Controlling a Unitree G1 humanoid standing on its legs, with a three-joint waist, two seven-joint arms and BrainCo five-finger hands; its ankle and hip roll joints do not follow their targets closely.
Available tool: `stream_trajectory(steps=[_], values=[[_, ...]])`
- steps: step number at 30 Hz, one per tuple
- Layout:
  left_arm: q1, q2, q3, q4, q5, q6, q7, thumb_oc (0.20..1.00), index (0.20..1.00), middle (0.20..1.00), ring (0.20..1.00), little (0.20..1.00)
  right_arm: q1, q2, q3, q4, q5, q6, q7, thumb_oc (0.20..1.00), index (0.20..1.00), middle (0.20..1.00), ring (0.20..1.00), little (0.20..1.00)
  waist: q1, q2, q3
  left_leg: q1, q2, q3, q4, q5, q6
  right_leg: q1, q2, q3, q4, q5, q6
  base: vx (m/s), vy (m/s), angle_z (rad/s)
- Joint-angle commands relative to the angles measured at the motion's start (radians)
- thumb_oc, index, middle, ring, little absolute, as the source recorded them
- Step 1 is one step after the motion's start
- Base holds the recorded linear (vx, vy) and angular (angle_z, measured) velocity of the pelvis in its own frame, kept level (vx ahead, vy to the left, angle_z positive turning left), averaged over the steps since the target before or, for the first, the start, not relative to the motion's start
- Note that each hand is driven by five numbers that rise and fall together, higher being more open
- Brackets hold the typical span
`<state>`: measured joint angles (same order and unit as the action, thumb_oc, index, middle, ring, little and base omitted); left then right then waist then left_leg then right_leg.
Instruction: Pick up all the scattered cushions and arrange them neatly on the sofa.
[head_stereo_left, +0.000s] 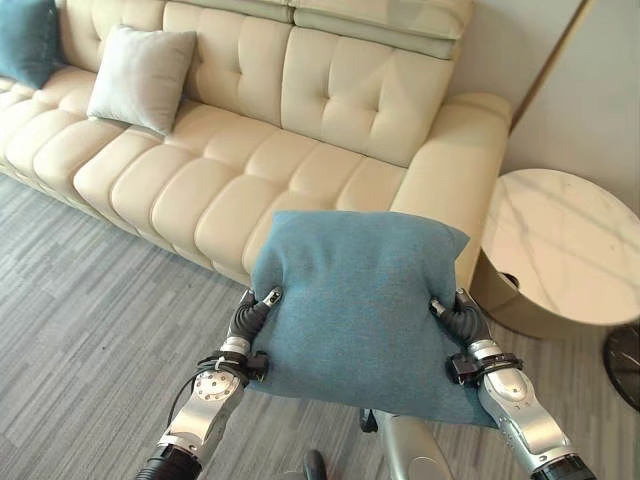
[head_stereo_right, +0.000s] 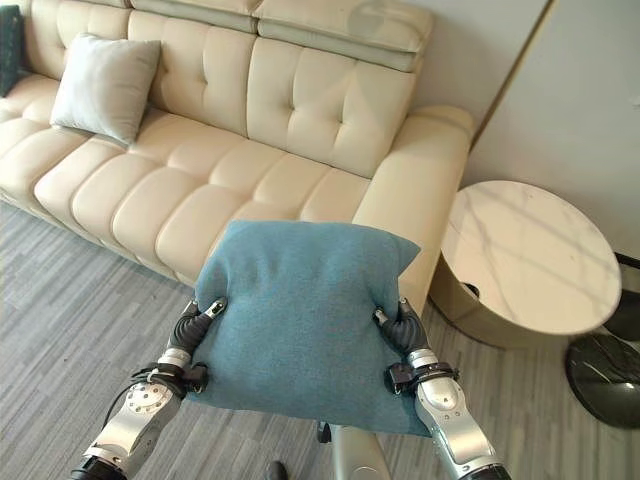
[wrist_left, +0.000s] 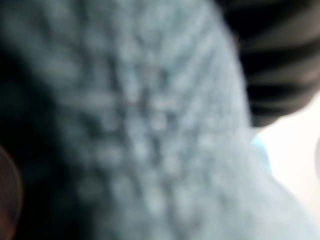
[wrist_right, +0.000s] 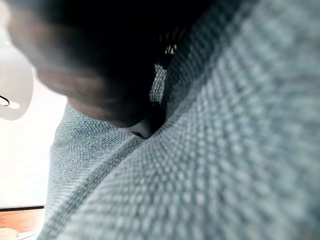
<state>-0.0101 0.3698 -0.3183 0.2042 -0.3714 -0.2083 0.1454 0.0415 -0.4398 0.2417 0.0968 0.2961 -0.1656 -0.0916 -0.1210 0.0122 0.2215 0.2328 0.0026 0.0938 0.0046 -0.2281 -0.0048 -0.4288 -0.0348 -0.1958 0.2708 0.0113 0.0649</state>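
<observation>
The left hand (head_stereo_left: 252, 318) and right hand (head_stereo_left: 457, 318) squeeze the blue cushion (head_stereo_left: 355, 305) from both sides (I cannot tell how their fingers sit), holding it up before the sofa (head_stereo_left: 250, 160) so it won't drop.

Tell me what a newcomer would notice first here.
The blue cushion stands out first, held up between the left robot hand and right robot hand before the cream sofa. Next, a grey cushion leans on the sofa's backrest, with a round marble side table beside the armrest.
</observation>
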Motion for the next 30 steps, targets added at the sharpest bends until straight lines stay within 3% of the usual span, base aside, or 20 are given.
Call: stream_trajectory(steps=[1,3,4,6,8,10,12,15,18,22,25,26,28,29,30], values=[[-0.117,-0.022,-0.105,-0.139,0.021,-0.124,-0.083,0.200,0.200,0.200,0.200,0.200,-0.045,0.040,0.046,-0.149,0.034,-0.120,0.066,0.200,0.200,0.200,0.200,0.200,-0.049,-0.041,-0.101,-0.144,-0.078,0.059,0.213,0.107,-0.060,0.249,0.002,0.019,-0.173,0.006,0.026,0.46,-0.150,1.29],[-0.123,-0.026,-0.103,-0.128,0.011,-0.125,-0.077,0.200,0.200,0.200,0.200,0.200,-0.048,0.027,0.041,-0.147,0.038,-0.122,0.059,0.200,0.200,0.200,0.200,0.200,-0.047,-0.055,-0.099,-0.205,-0.038,0.113,0.348,0.162,-0.107,0.305,-0.001,0.017,-0.206,-0.011,0.009,0.18,-0.057,0.62],[-0.128,-0.027,-0.101,-0.124,0.004,-0.118,-0.076,0.200,0.200,0.200,0.200,0.200,-0.052,0.018,0.039,-0.146,0.034,-0.116,0.057,0.200,0.200,0.200,0.200,0.200,-0.038,-0.072,-0.094,-0.241,0.015,0.177,0.342,0.132,-0.085,0.336,-0.015,0.031,-0.216,-0.028,0.008,0.21,-0.002,-0.22],[-0.123,-0.023,-0.098,-0.127,0.013,-0.113,-0.080,0.200,0.200,0.200,0.200,0.200,-0.050,0.015,0.037,-0.151,0.027,-0.116,0.060,0.200,0.200,0.200,0.200,0.200,-0.028,-0.082,-0.100,-0.263,0.030,0.167,0.288,0.089,-0.057,0.345,-0.022,0.056,-0.217,-0.041,0.014,0.18,0.054,-0.57],[-0.115,-0.016,-0.092,-0.130,0.016,-0.112,-0.084,0.200,0.200,0.200,0.200,0.200,-0.046,0.016,0.033,-0.147,0.025,-0.116,0.059,0.200,0.200,0.200,0.200,0.200,-0.020,-0.097,-0.105,-0.301,0.056,0.136,0.234,0.099,-0.054,0.354,-0.031,0.085,-0.220,-0.050,0.019,0.15,0.078,-0.80],[-0.102,-0.008,-0.079,-0.137,0.012,-0.112,-0.078,0.200,0.200,0.200,0.200,0.200,-0.035,0.019,0.030,-0.147,0.028,-0.116,0.058,0.200,0.200,0.200,0.200,0.200,-0.003,-0.105,-0.106,-0.337,0.099,0.066,0.172,0.166,-0.073,0.376,-0.031,0.127,-0.233,-0.058,0.023,0.18,0.111,-0.94],[-0.093,-0.005,-0.075,-0.146,0.009,-0.112,-0.068,0.200,0.200,0.200,0.200,0.200,-0.029,0.023,0.028,-0.142,0.024,-0.117,0.052,0.200,0.200,0.200,0.200,0.200,0.012,-0.103,-0.105,-0.356,0.131,-0.023,0.110,0.228,-0.090,0.385,-0.026,0.167,-0.230,-0.066,0.021,0.17,0.142,-1.08],[-0.100,-0.009,-0.077,-0.141,0.001,-0.125,-0.050,0.200,0.200,0.200,0.200,0.200,-0.036,0.021,0.030,-0.125,0.013,-0.116,0.041,0.200,0.200,0.200,0.200,0.200,0.017,-0.091,-0.109,-0.368,0.157,-0.122,0.071,0.265,-0.115,0.399,-0.027,0.220,-0.217,-0.080,0.026,0.18,0.220,-0.89],[-0.110,-0.020,-0.093,-0.138,0.000,-0.131,-0.056,0.200,0.200,0.200,0.200,0.200,-0.043,0.016,0.021,-0.114,0.001,-0.113,0.046,0.200,0.200,0.200,0.200,0.200,0.005,-0.065,-0.132,-0.317,0.150,-0.109,0.018,0.249,-0.117,0.412,-0.038,0.247,-0.211,-0.087,0.041,0.18,0.296,-0.68],[-0.135,-0.011,-0.105,-0.130,0.008,-0.127,-0.057,0.200,0.200,0.200,0.200,0.200,-0.052,0.027,0.009,-0.112,-0.009,-0.098,0.045,0.200,0.200,0.200,0.200,0.200,-0.007,-0.074,-0.141,-0.277,0.091,-0.042,0.023,0.214,-0.073,0.408,-0.099,0.304,-0.201,-0.054,0.087,0.11,0.356,-0.11],[-0.148,-0.002,-0.093,-0.123,0.014,-0.130,-0.044,0.200,0.200,0.200,0.200,0.200,-0.083,0.053,0.023,-0.102,-0.021,-0.091,0.043,0.200,0.200,0.200,0.200,0.200,-0.004,-0.077,-0.141,-0.257,0.054,0.007,0.001,0.202,-0.038,0.352,-0.113,0.331,-0.152,-0.005,0.113,0.01,0.316,-0.35],[-0.151,0.003,-0.084,-0.128,0.014,-0.133,-0.037,0.200,0.200,0.200,0.200,0.200,-0.100,0.061,0.032,-0.100,-0.022,-0.091,0.044,0.200,0.200,0.200,0.200,0.200,0.005,-0.071,-0.132,-0.243,0.051,0.033,-0.010,0.197,-0.029,0.328,-0.121,0.302,-0.122,-0.002,0.119,-0.04,0.289,-0.41],[-0.154,0.015,-0.068,-0.132,0.009,-0.137,-0.026,0.200,0.200,0.200,0.200,0.200,-0.128,0.084,0.056,-0.094,-0.019,-0.094,0.045,0.200,0.200,0.200,0.200,0.200,0.026,-0.055,-0.126,-0.233,0.049,0.075,-0.034,0.202,-0.020,0.298,-0.154,0.158,-0.060,-0.012,0.102,-0.05,0.280,-1.49],[-0.154,0.012,-0.064,-0.128,0.008,-0.138,-0.023,0.200,0.200,0.200,0.200,0.200,-0.132,0.092,0.063,-0.093,-0.016,-0.097,0.048,0.200,0.200,0.200,0.200,0.200,0.024,-0.052,-0.125,-0.229,0.046,0.085,-0.042,0.207,-0.016,0.297,-0.151,0.116,-0.031,-0.022,0.095,-0.02,0.220,-1.43],[-0.150,0.010,-0.062,-0.125,0.009,-0.136,-0.025,0.200,0.200,0.200,0.200,0.200,-0.129,0.093,0.065,-0.092,-0.016,-0.097,0.053,0.200,0.200,0.200,0.200,0.200,0.021,-0.054,-0.125,-0.225,0.036,0.085,-0.044,0.210,-0.013,0.305,-0.122,0.116,-0.021,-0.037,0.091,0.01,0.215,-0.50]])
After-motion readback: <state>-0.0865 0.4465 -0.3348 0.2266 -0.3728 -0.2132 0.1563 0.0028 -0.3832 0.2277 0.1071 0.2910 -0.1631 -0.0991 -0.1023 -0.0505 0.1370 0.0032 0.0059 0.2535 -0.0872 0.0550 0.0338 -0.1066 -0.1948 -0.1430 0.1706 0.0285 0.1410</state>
